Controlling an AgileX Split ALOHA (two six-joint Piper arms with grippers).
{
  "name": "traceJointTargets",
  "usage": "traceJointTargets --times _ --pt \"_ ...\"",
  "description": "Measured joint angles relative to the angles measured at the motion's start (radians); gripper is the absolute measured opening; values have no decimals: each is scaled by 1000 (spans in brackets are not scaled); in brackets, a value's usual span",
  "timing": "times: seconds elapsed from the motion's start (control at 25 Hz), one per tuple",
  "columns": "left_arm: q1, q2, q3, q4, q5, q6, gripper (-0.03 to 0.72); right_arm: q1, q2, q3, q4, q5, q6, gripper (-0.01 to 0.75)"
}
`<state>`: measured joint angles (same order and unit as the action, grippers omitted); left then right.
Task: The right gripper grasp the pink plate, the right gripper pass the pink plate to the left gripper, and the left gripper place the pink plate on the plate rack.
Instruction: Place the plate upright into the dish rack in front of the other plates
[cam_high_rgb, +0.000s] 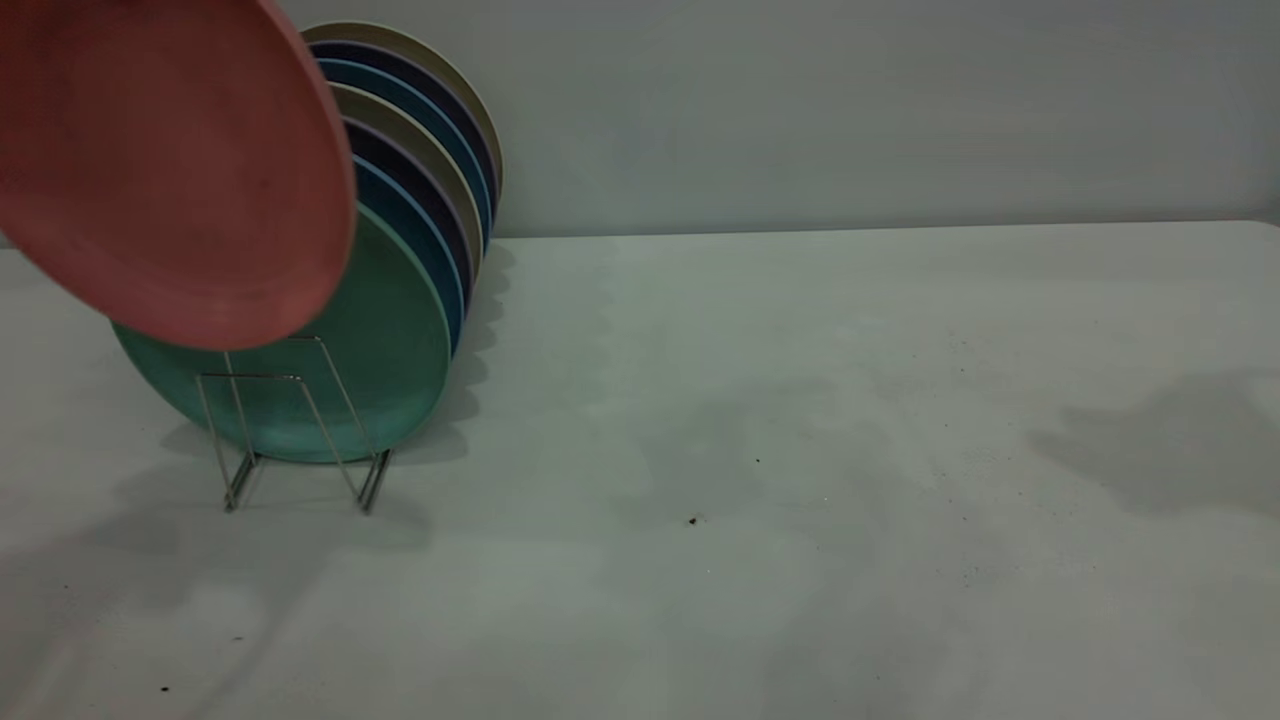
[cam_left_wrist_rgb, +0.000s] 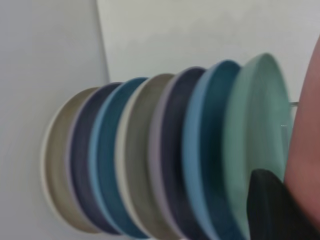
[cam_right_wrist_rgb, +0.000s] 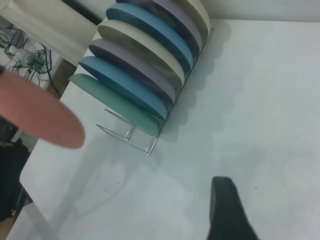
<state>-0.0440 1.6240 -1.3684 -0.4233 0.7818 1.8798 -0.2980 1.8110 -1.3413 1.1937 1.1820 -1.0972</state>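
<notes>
Pink plate (cam_high_rgb: 170, 170) | aloft, tilted, just before teal-green plate (cam_high_rgb: 390, 370) | left pincer (cam_left_wrist_rgb: 272, 205) grips its rim | advice: lower into plate rack (cam_high_rgb: 300, 430) front slot, upright | right pincer (cam_right_wrist_rgb: 227, 210) apart over worktop (cam_high_rgb: 800, 450), jaws unclear

Pink plate (cam_high_rgb: 170, 170) hangs above rack's (cam_high_rgb: 300, 430) front slots, w/ other plates (cam_high_rgb: 420, 180) standing in rack behind.

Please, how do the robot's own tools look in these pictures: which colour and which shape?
Little of them shows. In the left wrist view, only one dark, nearly black, rounded part of the left tool is visible. In the right wrist view, the right tool shows as one black, tapered finger with a rounded tip. No cables or markings are visible. The exterior view shows neither arm.
</notes>
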Motion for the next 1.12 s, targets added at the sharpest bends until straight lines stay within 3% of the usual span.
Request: traceJointTargets --times 0.6,1.12 --pt "0 94 4 -9 -114 14 81 0 0 0 -1 0 0 460" --pt "44 94 75 -67 -122 37 81 1 0 0 -3 0 0 460"
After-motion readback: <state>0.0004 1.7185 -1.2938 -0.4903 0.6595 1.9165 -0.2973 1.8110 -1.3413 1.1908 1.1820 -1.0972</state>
